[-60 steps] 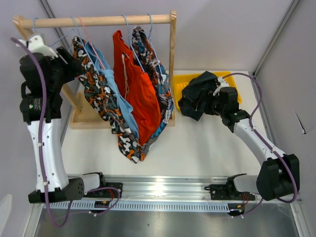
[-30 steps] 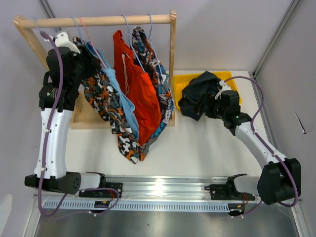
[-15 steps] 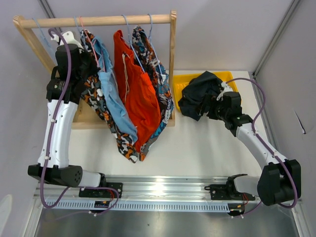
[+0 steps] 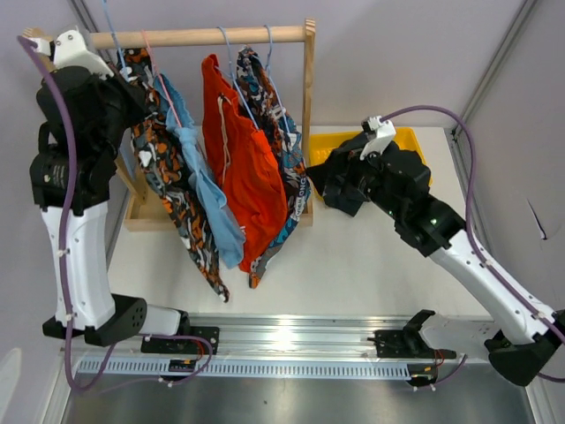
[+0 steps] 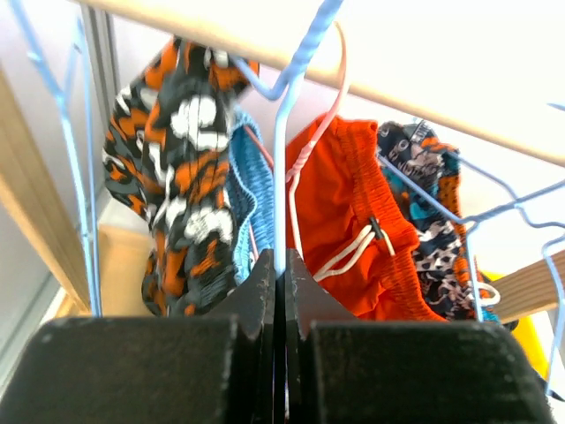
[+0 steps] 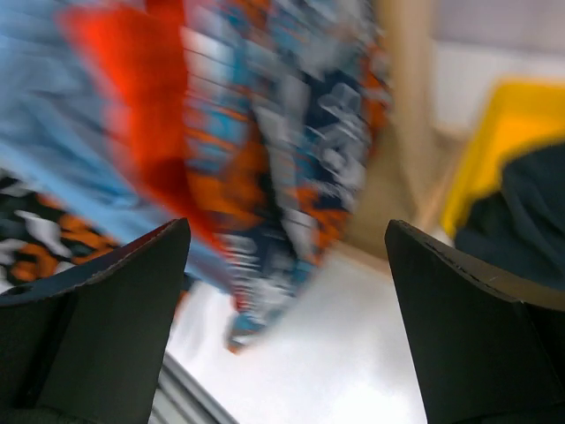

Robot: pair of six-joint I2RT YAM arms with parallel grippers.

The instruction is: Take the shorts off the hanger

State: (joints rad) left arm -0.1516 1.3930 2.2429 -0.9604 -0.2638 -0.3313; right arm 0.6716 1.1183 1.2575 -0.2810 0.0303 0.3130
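Shorts hang on wire hangers from the wooden rod point(image 4: 203, 36): camouflage shorts point(image 4: 172, 190), light blue shorts point(image 4: 207, 199), orange shorts point(image 4: 243, 159) and print shorts point(image 4: 287, 168). My left gripper point(image 5: 280, 261) is up by the rod's left end and is shut on the stem of a blue wire hanger point(image 5: 282, 177). Beside that hanger hang the camouflage shorts point(image 5: 177, 168) and the orange drawstring shorts point(image 5: 353, 230). The dark navy shorts point(image 4: 340, 177) lie heaped in the yellow bin point(image 4: 415, 137). My right gripper point(image 6: 287, 238) is open and holds nothing. It faces the blurred print shorts point(image 6: 274, 141).
The rack's wooden post point(image 4: 308, 106) stands between the hanging shorts and the yellow bin. Its wooden base tray point(image 4: 150, 212) sits on the white table at the left. A metal rail point(image 4: 291, 340) runs along the near edge. Grey walls close in at both sides.
My left arm has risen to the rod and its jaws have shut on the blue hanger. The right arm has lifted off the bin and swung left, still open.
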